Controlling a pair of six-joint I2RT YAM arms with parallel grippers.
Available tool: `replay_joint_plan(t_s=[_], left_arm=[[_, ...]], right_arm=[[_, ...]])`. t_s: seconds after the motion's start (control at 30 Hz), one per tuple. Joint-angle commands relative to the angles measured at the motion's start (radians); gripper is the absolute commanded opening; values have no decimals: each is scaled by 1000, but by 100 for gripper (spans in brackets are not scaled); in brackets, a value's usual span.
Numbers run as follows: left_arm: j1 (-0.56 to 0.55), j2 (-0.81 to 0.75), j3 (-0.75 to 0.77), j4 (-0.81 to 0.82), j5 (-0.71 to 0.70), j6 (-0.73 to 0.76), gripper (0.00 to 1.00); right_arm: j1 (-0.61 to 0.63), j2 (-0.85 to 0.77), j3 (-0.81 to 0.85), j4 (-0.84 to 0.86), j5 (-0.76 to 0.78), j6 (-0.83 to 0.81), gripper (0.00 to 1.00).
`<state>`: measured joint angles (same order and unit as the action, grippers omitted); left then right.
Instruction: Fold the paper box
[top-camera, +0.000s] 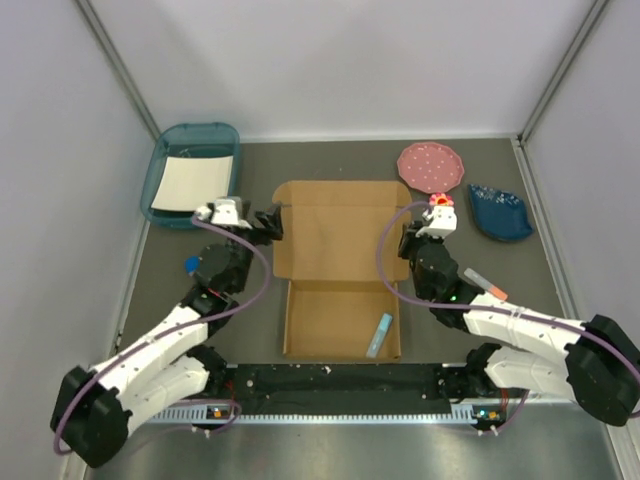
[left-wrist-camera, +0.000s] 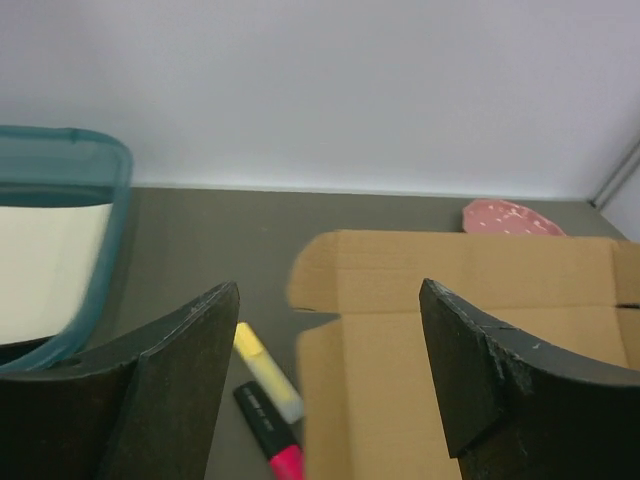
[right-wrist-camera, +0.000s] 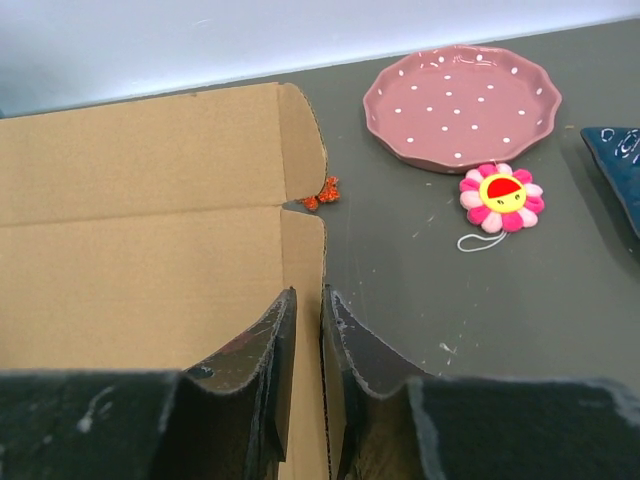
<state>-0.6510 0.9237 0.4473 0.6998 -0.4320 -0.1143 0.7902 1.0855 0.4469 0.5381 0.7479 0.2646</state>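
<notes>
Brown corrugated cardboard box (top-camera: 335, 250) sits centre frame on dark bench (top-camera: 330, 160), lid open. Left tool (left-wrist-camera: 330, 300) wide open, empty, by its left edge. Right tool (right-wrist-camera: 308, 305) nearly closed, pinching its lid's right side flap.

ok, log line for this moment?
left gripper: open, beside box left edge | right gripper: shut on lid right side flap | box: lid open

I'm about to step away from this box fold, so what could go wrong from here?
The right gripper pinches only a thin edge of the paper box; it could slip or crease. The left gripper is open, holding nothing, so the box might slide. The highlighter beside the box could get knocked.
</notes>
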Motion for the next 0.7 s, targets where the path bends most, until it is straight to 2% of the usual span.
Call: replay_joint_plan(t_s=[0.0,0.03,0.1,0.37,0.57,0.67], left_arm=[[239,-130,71,-382,230,-180,79],[285,-153,77,-419,378,-232,79],[380,-148,125,-533,497,-252,78],[422,33,339,-807,847,-219,75],[442,141,445,-959,875,-173,73],[445,210,470,-993,886,-163,69]], right_arm=[[17,-41,29,-10,-18,-19,18],[17,-44,29,-16,-25,-19,18],[17,-48,26,-24,-30,-22,18],[17,-65,23,-53,-55,-36,18],[18,-75,18,-56,-61,-38,18],[17,-73,21,-58,-67,-36,18]])
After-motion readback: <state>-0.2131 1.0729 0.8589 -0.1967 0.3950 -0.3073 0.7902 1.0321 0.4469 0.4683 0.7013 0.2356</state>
